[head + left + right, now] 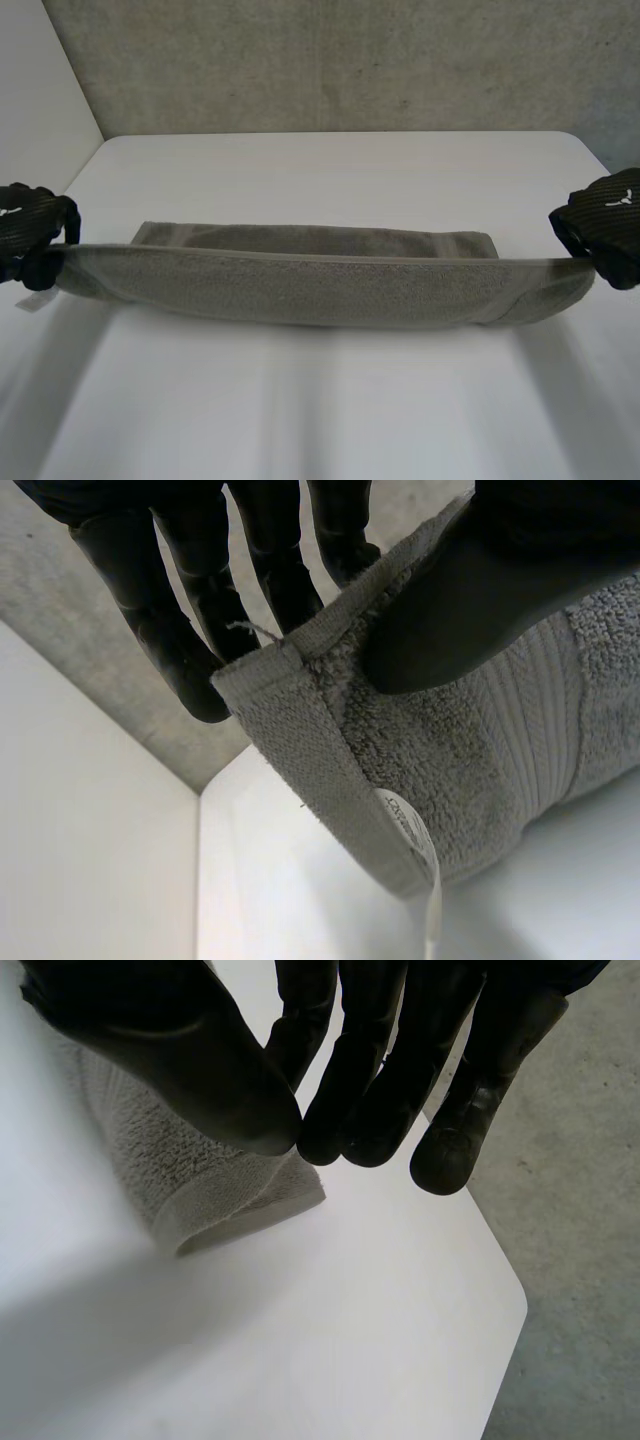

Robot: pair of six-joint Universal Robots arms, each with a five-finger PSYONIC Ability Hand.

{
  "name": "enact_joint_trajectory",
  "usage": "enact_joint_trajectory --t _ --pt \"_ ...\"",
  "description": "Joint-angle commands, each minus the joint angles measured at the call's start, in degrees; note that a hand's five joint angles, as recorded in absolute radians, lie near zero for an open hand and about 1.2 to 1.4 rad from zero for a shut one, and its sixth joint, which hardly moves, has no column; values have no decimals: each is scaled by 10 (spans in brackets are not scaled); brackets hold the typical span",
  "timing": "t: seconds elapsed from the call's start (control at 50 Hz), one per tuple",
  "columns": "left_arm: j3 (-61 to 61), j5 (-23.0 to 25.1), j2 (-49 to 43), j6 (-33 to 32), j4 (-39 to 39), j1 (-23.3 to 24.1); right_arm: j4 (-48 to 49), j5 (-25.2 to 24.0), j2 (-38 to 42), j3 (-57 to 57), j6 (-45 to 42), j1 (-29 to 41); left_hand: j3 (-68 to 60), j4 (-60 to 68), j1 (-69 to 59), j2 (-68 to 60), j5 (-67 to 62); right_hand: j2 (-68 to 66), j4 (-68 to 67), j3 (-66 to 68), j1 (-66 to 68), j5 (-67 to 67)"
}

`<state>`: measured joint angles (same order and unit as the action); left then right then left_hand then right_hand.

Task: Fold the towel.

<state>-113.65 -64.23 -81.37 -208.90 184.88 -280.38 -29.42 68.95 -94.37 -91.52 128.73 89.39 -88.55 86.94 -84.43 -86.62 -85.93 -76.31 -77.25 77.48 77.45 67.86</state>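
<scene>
In the head view, the grey towel ran across the middle of the white table, stretched between the two hands. The left hand held one end of its near long edge and the right hand held the other end. That edge was raised and drawn taut. The far strip of the towel lay flat on the table behind it.

In the left wrist view, the left hand had its thumb pressed down on the towel at a corner, with its fingers behind the cloth, so the corner was pinched between them. A small white label hung from the hem just below the grip, over the table.

In the right wrist view, the right hand had its thumb closed against its fingertips, apparently nipping the end of the towel, which sagged from the grip to the table.

By my judgement, the task was at an early stage. Both ends of the long edge were gripped and lifted, but no fold had yet been laid. What was left was to carry the held edge over to the far edge, set it down square, let go, and then make any further folds.
</scene>
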Motion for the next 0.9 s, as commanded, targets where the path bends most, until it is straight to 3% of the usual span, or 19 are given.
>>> enact_joint_trajectory --t 0.02,0.12,0.18,0.22,0.3,0.34,0.44,0.56,0.7,0.72,0.74,0.76,0.78,0.9 --pt "31 15 -85 7 34 22 62 -4 110 38 35 8 85 -69 44 66 159 -37 -28 25 25 21" --pt "123 -24 -208 15 80 77 73 42 233 130 66 48 85 -69 44 66 159 -37 -28 25 25 21" --pt "152 -44 -240 17 79 88 81 60 264 157 71 63 85 -69 44 66 159 -37 -28 25 25 21" --pt "209 -78 -304 19 79 112 119 87 316 200 75 92 85 -69 44 66 159 -37 -28 25 25 21" --pt "262 -103 -359 25 80 135 184 111 355 227 76 106 85 -69 44 66 159 -37 -28 25 25 21" --pt "308 -126 -409 31 82 144 258 128 386 242 76 113 85 -69 44 66 159 -37 -28 25 25 21" --pt "373 -168 -466 38 82 161 345 138 424 259 75 127 85 -69 44 66 159 -37 -28 25 25 21" --pt "415 -208 -507 52 102 165 382 133 465 279 74 136 85 -69 44 66 159 -37 -28 25 25 21" --pt "417 -217 -520 56 154 174 401 135 507 301 72 140 85 -69 44 66 159 -37 -28 25 25 21" --pt "415 -218 -522 53 158 181 407 135 516 302 72 141 328 -312 287 309 402 169 178 -181 -180 -184" --pt "415 -218 -522 53 158 181 407 135 516 302 72 141 331 -315 290 312 405 171 180 -183 -182 -187" --pt "413 -220 -523 51 159 190 414 139 520 301 73 141 671 -654 629 651 744 559 568 -571 -571 -575" --pt "411 -219 -523 49 158 196 427 151 520 297 76 142 785 -769 744 766 859 663 672 -675 -675 -679" --pt "403 -220 -512 50 160 202 483 195 513 275 84 142 785 -769 744 766 859 663 672 -675 -675 -679"
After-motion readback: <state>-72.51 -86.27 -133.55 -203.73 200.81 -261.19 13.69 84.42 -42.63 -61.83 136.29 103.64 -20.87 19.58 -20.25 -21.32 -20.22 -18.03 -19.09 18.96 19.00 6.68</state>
